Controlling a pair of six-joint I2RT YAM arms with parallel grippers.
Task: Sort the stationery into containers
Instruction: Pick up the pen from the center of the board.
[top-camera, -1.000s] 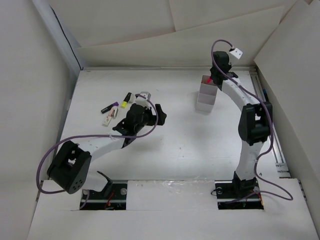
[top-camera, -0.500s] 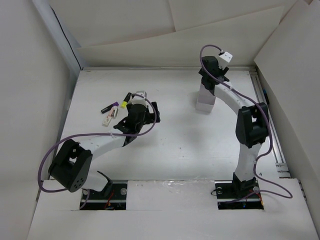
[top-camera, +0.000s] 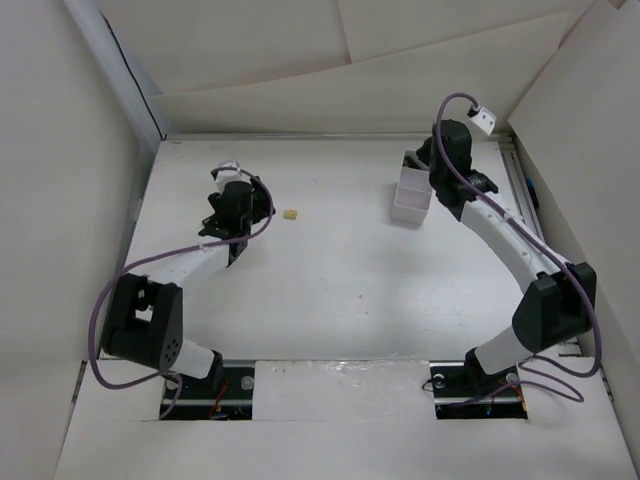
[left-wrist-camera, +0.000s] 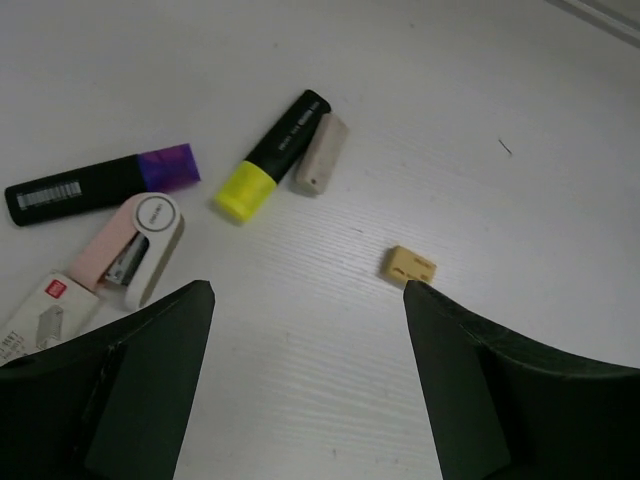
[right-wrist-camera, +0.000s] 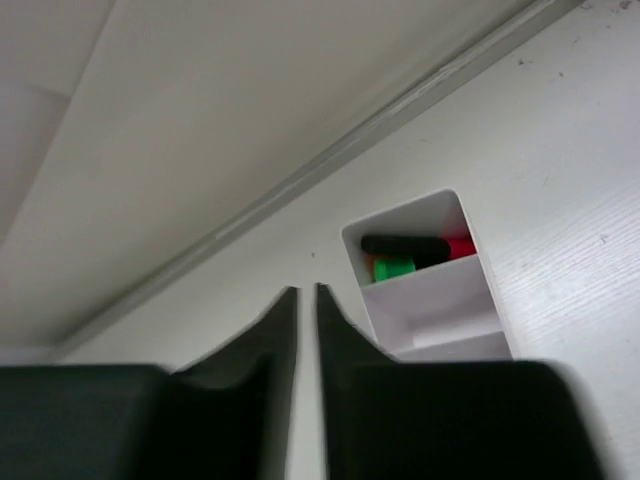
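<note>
Yellow highlighter lies upper centre of the left wrist view. A grey eraser touches its side and a purple highlighter lies at far left. A tan block sits just beside the lower-right fingertip. Left fingers are apart, empty; prob. best turned across the barrel w/o catching the eraser. White box holds markers in its far compartment. Right fingers are nearly together, nothing held. Vs 1 s ago: left arm shifted up-left, tan block now exposed, right arm swung off the box.
</note>
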